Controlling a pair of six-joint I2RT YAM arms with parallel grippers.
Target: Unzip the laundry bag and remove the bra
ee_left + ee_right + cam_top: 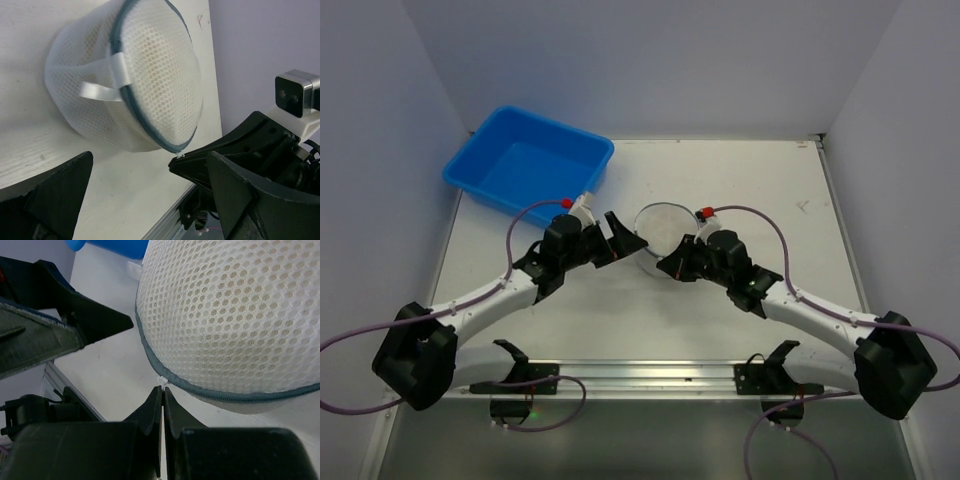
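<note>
1. Pinching the zipper pull (161,381), the right gripper (162,390) has its fingers pressed together on that small white tab, at 6 to 7 o'clock on the rim of the laundry bag (658,228).
2. The left gripper (622,238) stands at the bag's 9 o'clock with fingers spread wide, gripping nothing.
3. The bag lies at the middle of the table (770,200), and its zip (225,396) appears shut. We take the tan tint behind the mesh for the bra (240,305), inside.
4. We judge the unzipping barely begun. Next, the pull should travel round the dark rim while the left gripper steadies the bag.
5. At the bag's 10 o'clock sits the blue tub (530,160).
</note>
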